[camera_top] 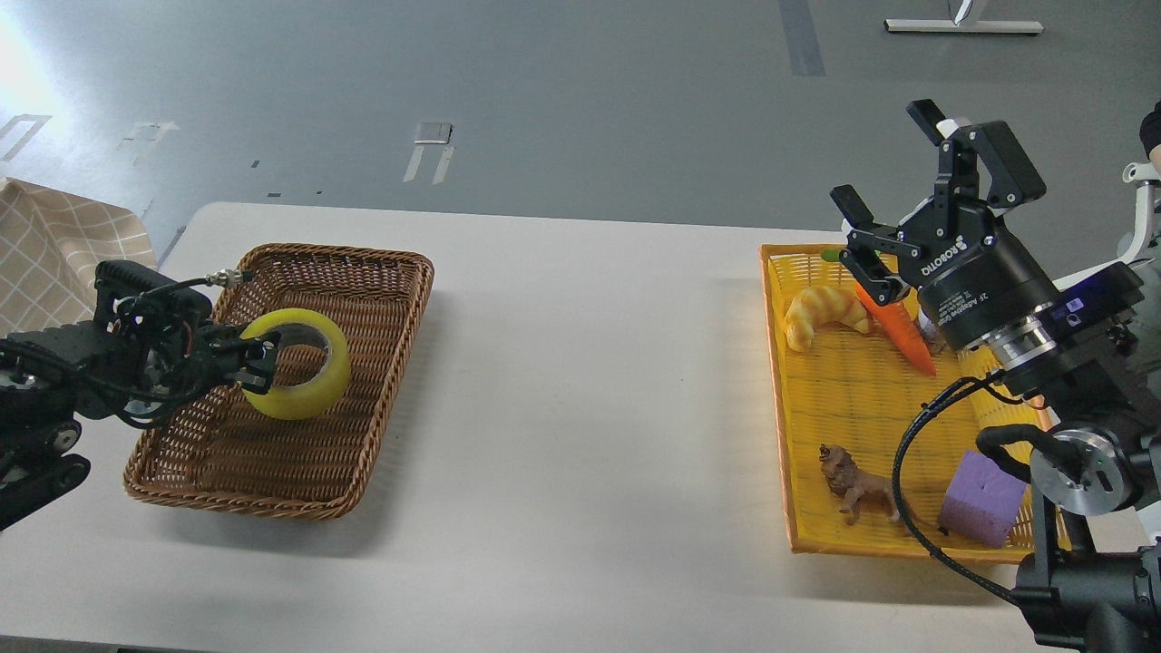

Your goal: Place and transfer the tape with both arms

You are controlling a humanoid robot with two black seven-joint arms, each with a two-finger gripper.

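Note:
The yellow tape roll is tilted, low inside the brown wicker basket at the left of the table. My left gripper is shut on the roll's left rim, one finger inside the core. I cannot tell whether the roll touches the basket floor. My right gripper is open and empty, raised above the far end of the yellow tray at the right.
The yellow tray holds a croissant, a carrot, a toy lion and a purple foam block. A checked cloth lies at the far left. The white table lies between basket and tray.

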